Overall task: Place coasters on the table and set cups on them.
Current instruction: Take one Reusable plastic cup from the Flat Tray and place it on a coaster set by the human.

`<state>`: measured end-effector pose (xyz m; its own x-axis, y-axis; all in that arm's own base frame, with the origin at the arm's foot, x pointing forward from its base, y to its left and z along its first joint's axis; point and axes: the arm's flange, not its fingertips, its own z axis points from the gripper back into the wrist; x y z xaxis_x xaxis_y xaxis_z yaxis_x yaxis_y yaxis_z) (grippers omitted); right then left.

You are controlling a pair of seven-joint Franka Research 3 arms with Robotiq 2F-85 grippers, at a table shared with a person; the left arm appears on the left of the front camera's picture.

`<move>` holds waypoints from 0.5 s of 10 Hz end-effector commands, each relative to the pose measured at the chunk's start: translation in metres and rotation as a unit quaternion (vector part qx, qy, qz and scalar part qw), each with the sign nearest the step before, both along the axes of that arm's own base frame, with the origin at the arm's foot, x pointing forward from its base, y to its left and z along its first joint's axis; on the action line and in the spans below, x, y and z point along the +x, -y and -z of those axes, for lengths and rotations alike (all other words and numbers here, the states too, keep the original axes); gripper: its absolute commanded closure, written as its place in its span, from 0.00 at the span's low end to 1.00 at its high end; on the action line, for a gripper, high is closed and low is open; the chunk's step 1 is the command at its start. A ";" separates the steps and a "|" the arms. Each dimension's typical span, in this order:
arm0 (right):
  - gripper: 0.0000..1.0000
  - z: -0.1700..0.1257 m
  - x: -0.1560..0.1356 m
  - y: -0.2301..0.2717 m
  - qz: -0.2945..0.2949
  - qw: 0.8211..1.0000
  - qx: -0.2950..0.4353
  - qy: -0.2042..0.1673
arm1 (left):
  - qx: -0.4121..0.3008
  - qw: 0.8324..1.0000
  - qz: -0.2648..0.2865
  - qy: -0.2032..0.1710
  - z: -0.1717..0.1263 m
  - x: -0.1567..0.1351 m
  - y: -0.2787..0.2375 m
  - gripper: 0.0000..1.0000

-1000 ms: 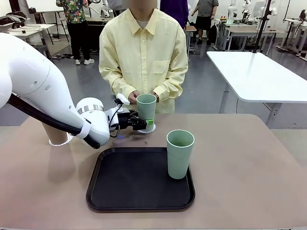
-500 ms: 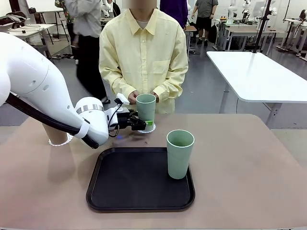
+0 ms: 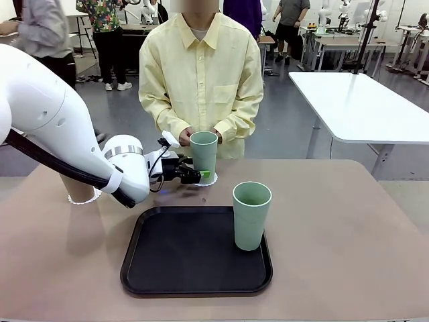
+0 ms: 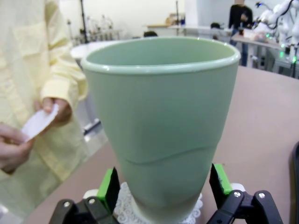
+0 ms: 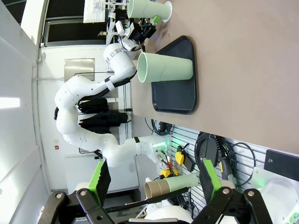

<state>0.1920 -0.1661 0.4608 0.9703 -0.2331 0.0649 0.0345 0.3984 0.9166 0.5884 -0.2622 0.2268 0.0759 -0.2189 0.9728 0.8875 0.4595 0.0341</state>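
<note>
Illumination is bright and even. Shadows on the table [image 3: 348,235] are soft. Left wrist view: background out of focus.

A black rectangular tray [image 3: 181,268] lies front and centre, corners rounded. Facing us across it is a person in a pale yellow button-up shirt [image 3: 201,74]. Off right stands a white table [image 3: 362,107], and far back there's someone in a floral shirt [image 3: 106,15].

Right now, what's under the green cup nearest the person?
A white lacy coaster, its scalloped edge showing around the base of the cup. The cup covers its middle.
</note>
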 end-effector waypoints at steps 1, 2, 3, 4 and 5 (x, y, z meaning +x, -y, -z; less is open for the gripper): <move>0.00 0.001 0.001 0.001 -0.005 1.000 0.007 0.011 | 0.023 1.000 -0.001 -0.014 -0.006 -0.003 -0.001 0.00; 0.00 0.001 0.001 0.001 -0.005 1.000 0.007 0.011 | 0.028 0.999 -0.005 -0.016 -0.007 -0.004 -0.002 0.00; 0.00 0.001 0.001 0.001 -0.005 1.000 0.007 0.011 | 0.036 0.999 -0.012 -0.023 -0.009 -0.005 -0.006 0.00; 0.00 0.001 0.001 0.001 -0.005 1.000 0.007 0.011 | 0.048 0.998 -0.017 -0.026 -0.010 -0.006 -0.011 0.00; 0.00 0.001 0.001 0.001 -0.005 1.000 0.007 0.011 | 0.065 0.997 -0.025 -0.025 -0.012 -0.008 -0.016 0.00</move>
<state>0.1920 -0.1661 0.4608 0.9703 -0.2331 0.0649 0.0344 0.3984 0.9166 0.5855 -0.2493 0.2322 0.1160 -0.3022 0.9461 0.8687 0.4927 0.0509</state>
